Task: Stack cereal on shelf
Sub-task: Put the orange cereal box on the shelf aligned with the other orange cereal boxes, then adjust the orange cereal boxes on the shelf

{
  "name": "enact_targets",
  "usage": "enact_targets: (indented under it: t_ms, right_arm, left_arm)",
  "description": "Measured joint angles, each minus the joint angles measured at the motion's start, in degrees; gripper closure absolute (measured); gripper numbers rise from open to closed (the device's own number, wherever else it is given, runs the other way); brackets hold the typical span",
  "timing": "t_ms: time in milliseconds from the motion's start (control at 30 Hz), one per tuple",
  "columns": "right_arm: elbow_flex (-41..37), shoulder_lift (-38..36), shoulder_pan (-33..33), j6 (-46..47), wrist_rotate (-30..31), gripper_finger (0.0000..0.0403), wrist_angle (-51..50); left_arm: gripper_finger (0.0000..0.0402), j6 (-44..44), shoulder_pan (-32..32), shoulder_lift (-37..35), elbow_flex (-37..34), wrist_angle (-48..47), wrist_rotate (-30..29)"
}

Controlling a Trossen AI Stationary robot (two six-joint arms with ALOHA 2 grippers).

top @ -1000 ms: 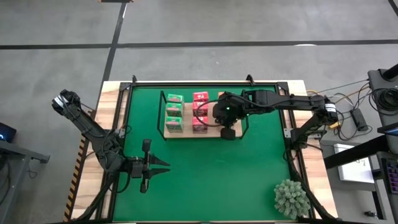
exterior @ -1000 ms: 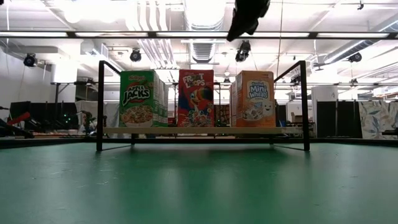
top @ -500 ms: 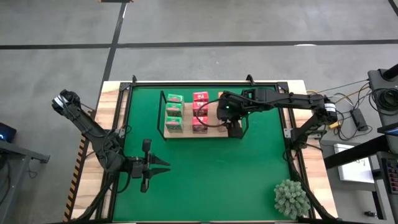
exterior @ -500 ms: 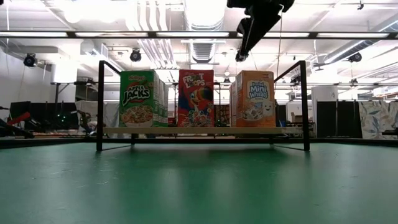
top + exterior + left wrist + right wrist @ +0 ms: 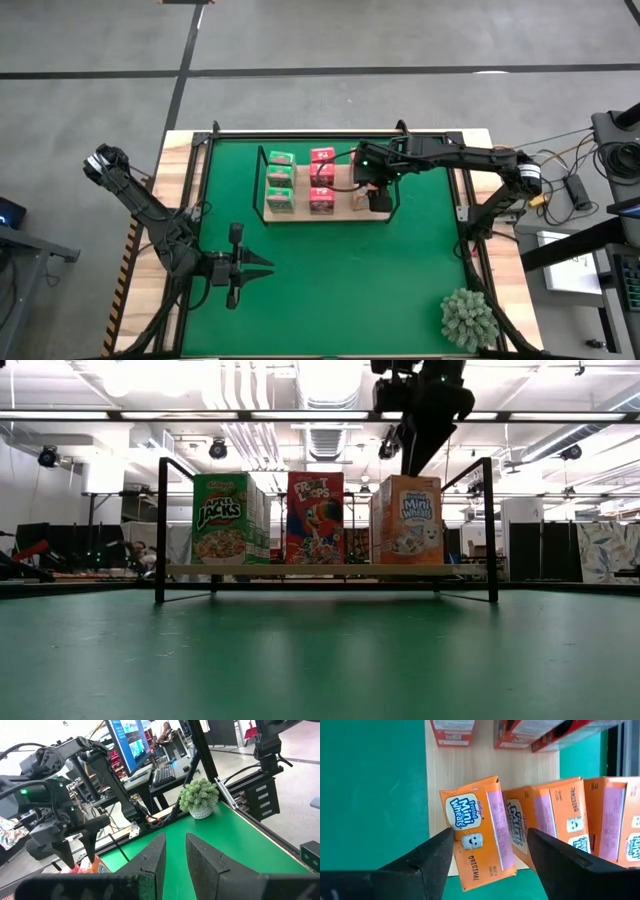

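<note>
Front orange box (image 5: 477, 832) upright, slightly askew

From above, the right arm (image 5: 440, 158) covers most of the orange cereal boxes (image 5: 359, 199) on the shelf (image 5: 300, 214), so that row can't be counted there. In the low view mainly the front box of each row shows; the green box (image 5: 220, 518), red box (image 5: 315, 518) and orange box (image 5: 410, 519) hide most of what's behind them. The right gripper (image 5: 425, 405) gets cut off by the top edge there. Right wrist view crops the red boxes (image 5: 452, 731) and the farthest orange box (image 5: 631, 827).
</note>
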Motion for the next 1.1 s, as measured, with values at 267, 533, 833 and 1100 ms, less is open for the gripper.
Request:
enact_targets:
  t_ms: [267, 533, 833, 1100]
  right_arm:
    - [-1.12, -0.04, -0.18, 0.50, -2.24, 0.0182, 0.93]
    - [-1.23, -0.02, -0.31, 10.58, -3.39, 0.0200, 2.61]
    - [-0.34, -0.04, -0.30, 10.03, -3.37, 0.0209, 1.97]
    - [2.33, -0.07, -0.31, 9.36, -3.35, 0.0209, 1.92]
  left_arm:
    - [0.0345, -0.22, 0.00, 0.00, -0.02, 0.01, 0.00]
    - [0.0345, -0.25, 0.00, 0.00, -0.04, 0.02, 0.01]
    - [0.0345, -0.25, 0.00, 0.00, -0.04, 0.02, 0.01]
    - [0.0345, -0.25, 0.00, 0.00, -0.07, 0.02, 0.01]
